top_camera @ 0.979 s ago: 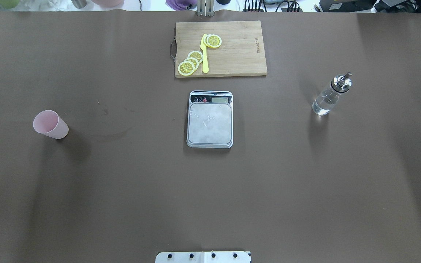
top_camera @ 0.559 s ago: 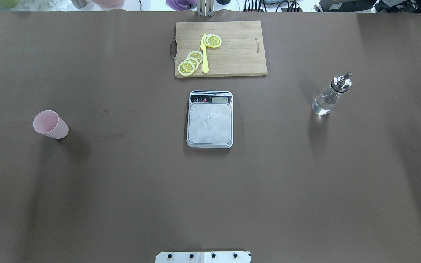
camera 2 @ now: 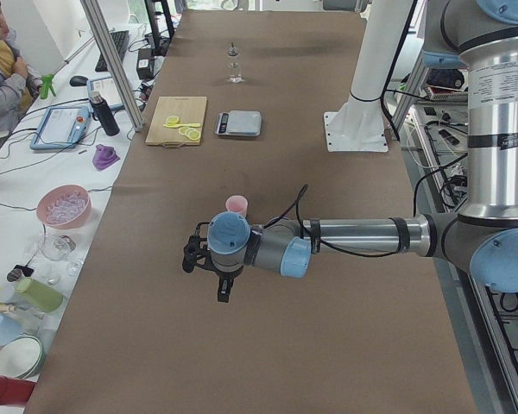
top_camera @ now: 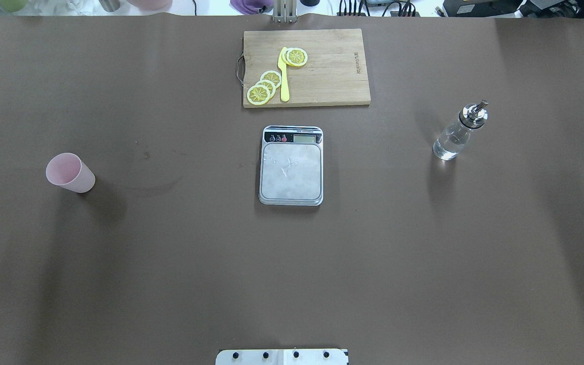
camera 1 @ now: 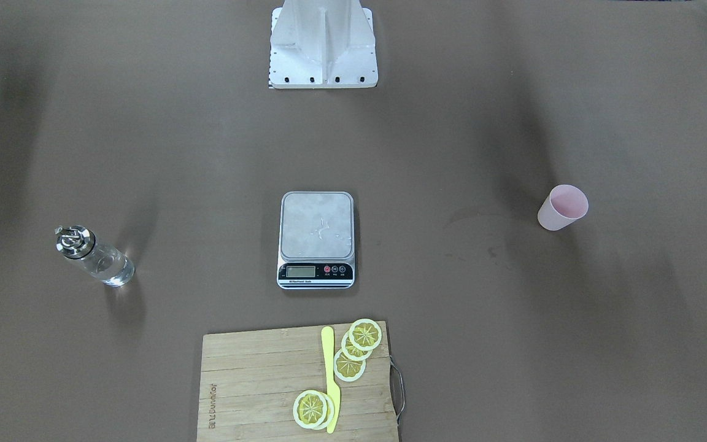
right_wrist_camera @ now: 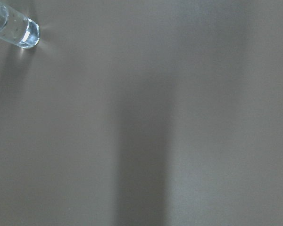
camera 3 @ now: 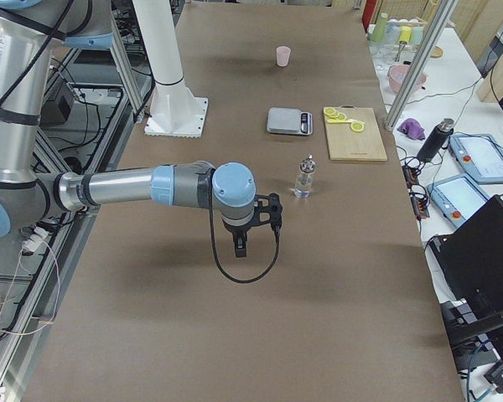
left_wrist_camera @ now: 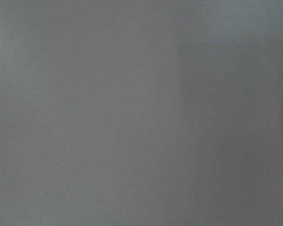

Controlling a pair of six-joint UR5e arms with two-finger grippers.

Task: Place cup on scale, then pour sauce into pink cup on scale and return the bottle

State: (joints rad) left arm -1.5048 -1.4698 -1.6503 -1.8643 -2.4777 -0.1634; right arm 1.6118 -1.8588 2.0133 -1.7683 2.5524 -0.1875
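Note:
The pale pink cup [top_camera: 69, 173] stands upright on the brown table at the left, empty; it also shows in the front view [camera 1: 562, 207]. The scale [top_camera: 291, 170] lies at the table's middle with a bare platform. The clear bottle [top_camera: 457, 134], holding clear liquid under its silver pourer cap, stands at the right. My left gripper [camera 2: 223, 296] hangs above the table short of the cup, seen only in the exterior left view. My right gripper [camera 3: 240, 249] hangs short of the bottle [camera 3: 303, 178], seen only in the exterior right view. I cannot tell whether either is open or shut.
A wooden cutting board [top_camera: 327, 76] with lemon slices [top_camera: 264, 86] and a yellow knife [top_camera: 284, 76] lies beyond the scale. The robot's base plate [top_camera: 282, 356] is at the near edge. Benches with bowls and devices flank the table's far side.

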